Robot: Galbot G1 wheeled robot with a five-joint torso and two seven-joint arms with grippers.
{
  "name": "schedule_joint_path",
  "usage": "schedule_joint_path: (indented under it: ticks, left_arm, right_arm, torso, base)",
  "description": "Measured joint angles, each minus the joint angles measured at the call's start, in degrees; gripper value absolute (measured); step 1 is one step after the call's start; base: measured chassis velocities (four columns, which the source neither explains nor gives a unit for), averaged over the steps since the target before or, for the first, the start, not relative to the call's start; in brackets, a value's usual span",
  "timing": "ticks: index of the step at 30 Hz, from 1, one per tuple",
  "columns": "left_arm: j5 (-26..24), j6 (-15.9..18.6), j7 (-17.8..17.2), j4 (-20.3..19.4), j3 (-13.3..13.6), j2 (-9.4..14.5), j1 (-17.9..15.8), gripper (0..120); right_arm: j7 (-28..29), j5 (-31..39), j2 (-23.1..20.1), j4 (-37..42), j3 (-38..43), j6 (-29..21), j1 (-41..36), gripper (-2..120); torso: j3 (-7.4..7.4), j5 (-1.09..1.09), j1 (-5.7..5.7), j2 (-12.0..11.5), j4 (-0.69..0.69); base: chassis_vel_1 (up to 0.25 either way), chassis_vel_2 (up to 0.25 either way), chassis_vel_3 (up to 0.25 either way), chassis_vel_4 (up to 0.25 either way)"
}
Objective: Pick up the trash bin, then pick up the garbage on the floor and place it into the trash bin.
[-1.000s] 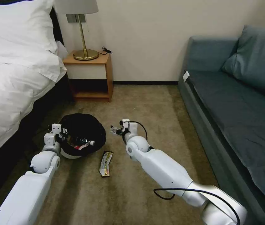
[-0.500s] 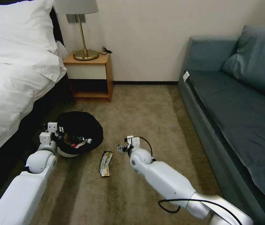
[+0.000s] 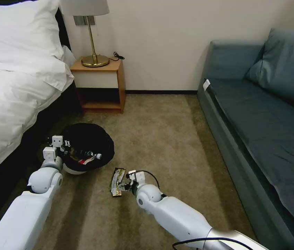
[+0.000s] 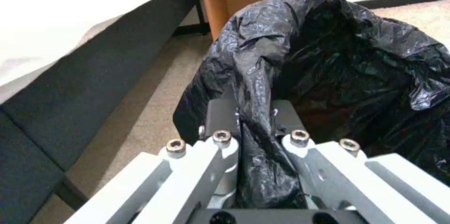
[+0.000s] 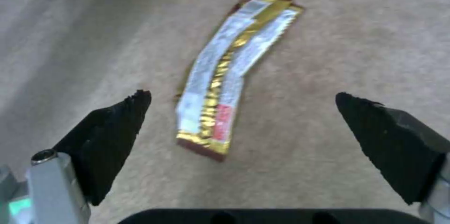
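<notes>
Right gripper (image 5: 241, 99) spread above gold wrapper (image 5: 232, 71)

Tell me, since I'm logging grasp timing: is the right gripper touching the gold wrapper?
Apart. The right wrist view shows the right gripper open, carpet visible between each jaw and the wrapper.

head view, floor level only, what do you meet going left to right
left gripper → trash bin → dark-and-gold wrapper → right gripper → sofa
</notes>
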Motion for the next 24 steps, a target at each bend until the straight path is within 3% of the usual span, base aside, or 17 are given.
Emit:
schedule_joint_path:
  ticks: [7, 24]
  left_arm:
    - [0.89, 0.11, -0.19, -0.88, 0.06, -0.92, 0.20, 5]
    - [0.94, 0.21, -0.28, -2.01, -0.58, -0.23, 1.72, 5]
  right_arm:
    - [-3.62, -0.08, 1.63, -1.22, -1.47, 2.11, 0.26, 98]
    - [-8.82, -3.13, 5.59, -8.34, -1.95, 6.63, -1.29, 98]
  torso:
    - [0.00, 0.00, 0.00, 0.00, 0.00]
    - [0.00, 0.00, 0.00, 0.00, 0.00]
  base:
    - [0.000, 0.000, 0.000, 0.000]
    - [0.000, 0.000, 0.000, 0.000]
